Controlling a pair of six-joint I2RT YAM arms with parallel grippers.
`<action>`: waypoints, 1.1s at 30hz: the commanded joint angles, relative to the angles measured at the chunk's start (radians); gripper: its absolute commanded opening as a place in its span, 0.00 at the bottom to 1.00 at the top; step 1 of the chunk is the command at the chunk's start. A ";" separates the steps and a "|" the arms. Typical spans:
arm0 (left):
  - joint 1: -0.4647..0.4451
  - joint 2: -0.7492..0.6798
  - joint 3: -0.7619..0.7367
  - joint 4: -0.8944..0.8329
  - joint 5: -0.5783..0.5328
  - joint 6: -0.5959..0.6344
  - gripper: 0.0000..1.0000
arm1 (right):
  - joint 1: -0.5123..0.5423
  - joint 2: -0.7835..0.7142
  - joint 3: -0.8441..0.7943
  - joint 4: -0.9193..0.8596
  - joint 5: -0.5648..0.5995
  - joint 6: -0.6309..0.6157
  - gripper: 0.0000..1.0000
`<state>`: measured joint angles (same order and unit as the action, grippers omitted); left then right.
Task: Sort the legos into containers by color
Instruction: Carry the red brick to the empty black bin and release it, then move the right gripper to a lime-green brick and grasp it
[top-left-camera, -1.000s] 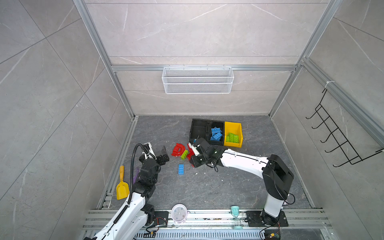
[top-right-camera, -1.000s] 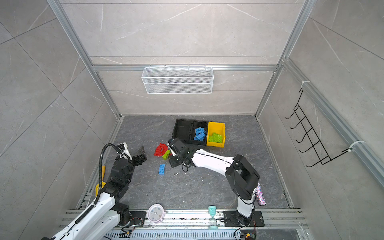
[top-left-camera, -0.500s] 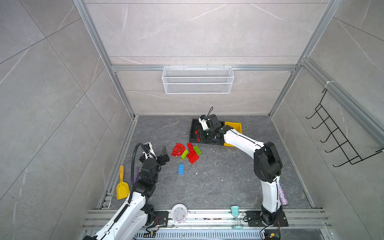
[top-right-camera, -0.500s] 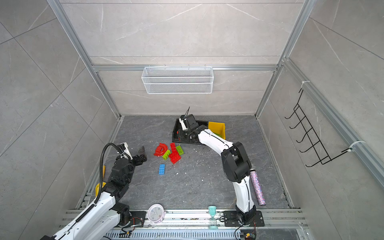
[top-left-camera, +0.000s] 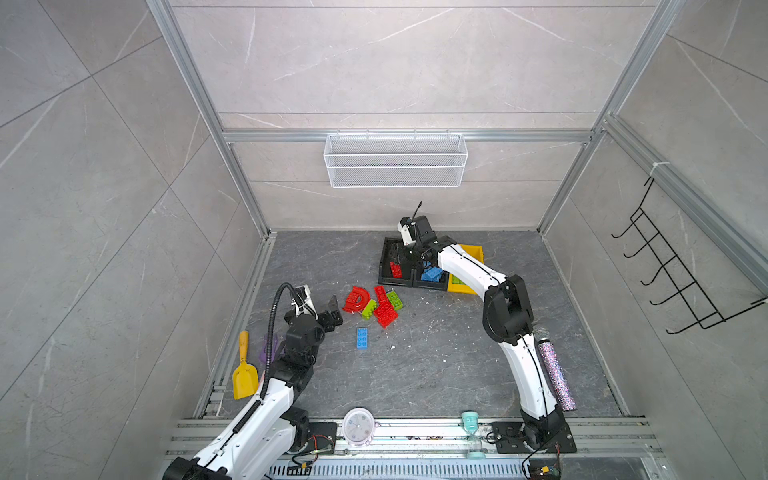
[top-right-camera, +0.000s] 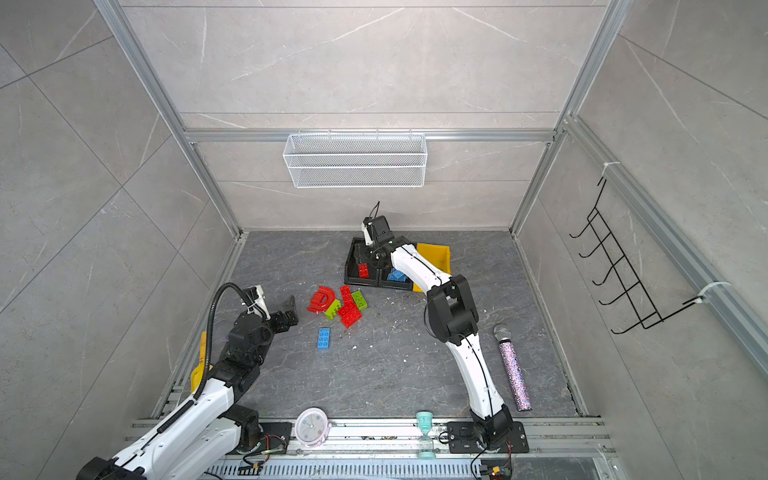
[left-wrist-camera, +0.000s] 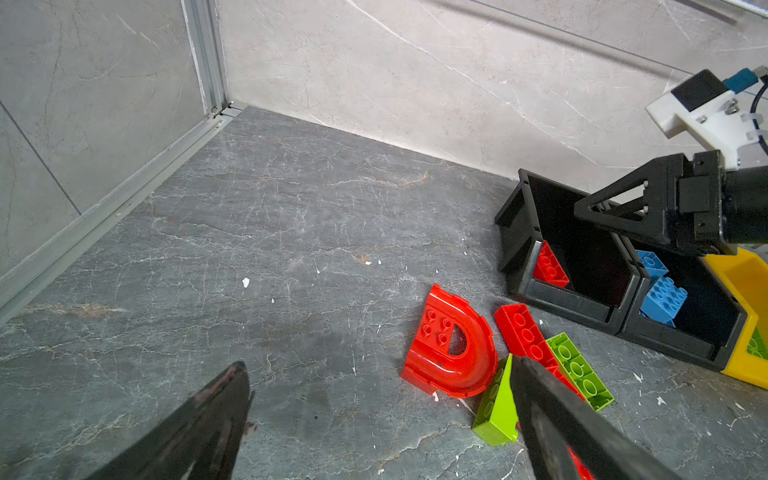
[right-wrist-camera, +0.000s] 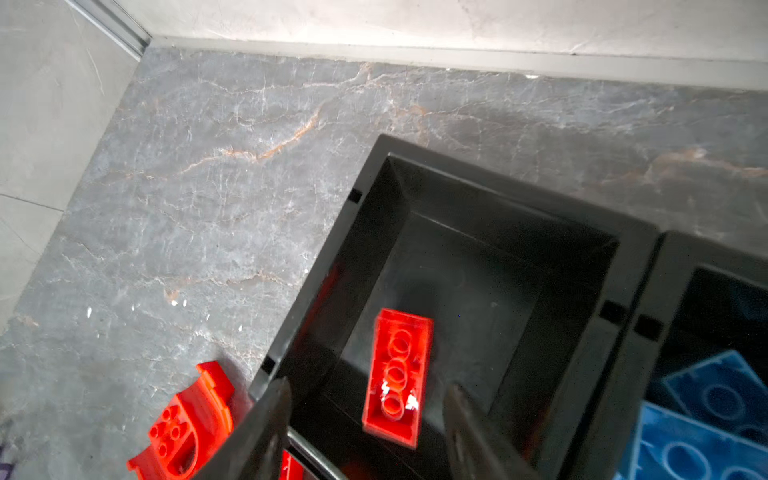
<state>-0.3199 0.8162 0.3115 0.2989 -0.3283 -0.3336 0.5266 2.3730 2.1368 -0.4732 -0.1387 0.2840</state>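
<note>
The right gripper (right-wrist-camera: 368, 385) hangs over the far left black bin (right-wrist-camera: 478, 183), fingers spread and released. A blurred red brick (right-wrist-camera: 397, 374) shows below them inside that bin, touching neither finger. The middle black bin (left-wrist-camera: 673, 345) holds blue bricks (left-wrist-camera: 663, 297) and the yellow bin (top-left-camera: 473, 251) holds green bricks (top-left-camera: 457, 280). The left gripper (left-wrist-camera: 378, 363) gapes wide and empty over the floor (left-wrist-camera: 291, 249) beside a red arch (left-wrist-camera: 453, 353). A pile (top-left-camera: 384, 309) of red and green pieces lies just right of the arch. One blue brick (top-left-camera: 362, 337) lies nearer, apart.

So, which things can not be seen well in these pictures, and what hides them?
1. Yellow plastic bin with sloped front: both top views, mostly covered by the right arm; contents barely show.
2. Red rectangular brick in the black plastic bin: right wrist view, blurred; resting or falling, unclear.
3. Yellow toy shovel: a top view, mostly behind the left arm.
</note>
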 joint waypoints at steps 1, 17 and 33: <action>0.005 0.012 0.048 0.032 0.025 0.011 1.00 | 0.003 -0.027 0.020 -0.073 -0.001 -0.011 0.64; 0.005 0.081 0.090 0.019 0.093 0.020 1.00 | 0.079 -0.415 -0.631 0.120 0.039 -0.032 0.57; 0.005 0.090 0.087 0.029 0.099 0.030 1.00 | 0.111 -0.237 -0.555 0.146 0.012 -0.023 0.56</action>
<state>-0.3199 0.9134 0.3656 0.2920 -0.2329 -0.3218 0.6273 2.1082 1.5429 -0.3351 -0.1246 0.2684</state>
